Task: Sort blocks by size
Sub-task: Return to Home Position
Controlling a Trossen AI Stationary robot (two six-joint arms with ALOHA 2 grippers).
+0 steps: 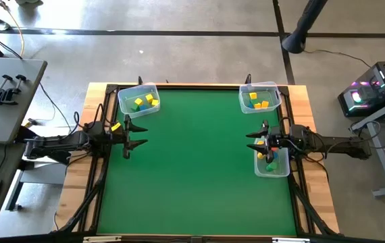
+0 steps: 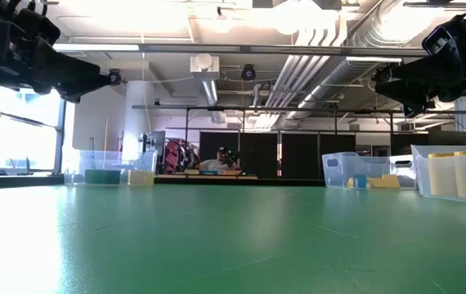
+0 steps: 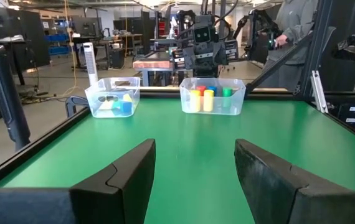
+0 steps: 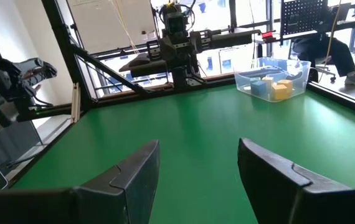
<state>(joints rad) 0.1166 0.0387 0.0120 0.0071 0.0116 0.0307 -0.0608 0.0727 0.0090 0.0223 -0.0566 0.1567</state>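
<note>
The blocks lie in three clear bins on the green table. The far-left bin (image 1: 138, 100) holds yellow, blue and green blocks (image 4: 276, 86). Mostly yellow blocks (image 1: 263, 104) fill the far-right bin (image 1: 259, 98). The bin at the right edge (image 1: 272, 163) holds yellow, red, green and blue blocks (image 3: 205, 98). My left gripper (image 1: 137, 135) hovers open and level over the table's left edge, and nothing shows between its fingers (image 3: 193, 149). My right gripper (image 1: 254, 140) hovers open at the right edge, just beside that bin, also holding nothing (image 4: 196, 149).
A small yellow piece (image 1: 116, 126) sits by my left arm's wrist; I cannot tell what it is. The green mat (image 1: 192, 169) lies bare between the two grippers. A black frame (image 1: 105, 169) borders the mat. A person sits in the room beyond (image 4: 327, 43).
</note>
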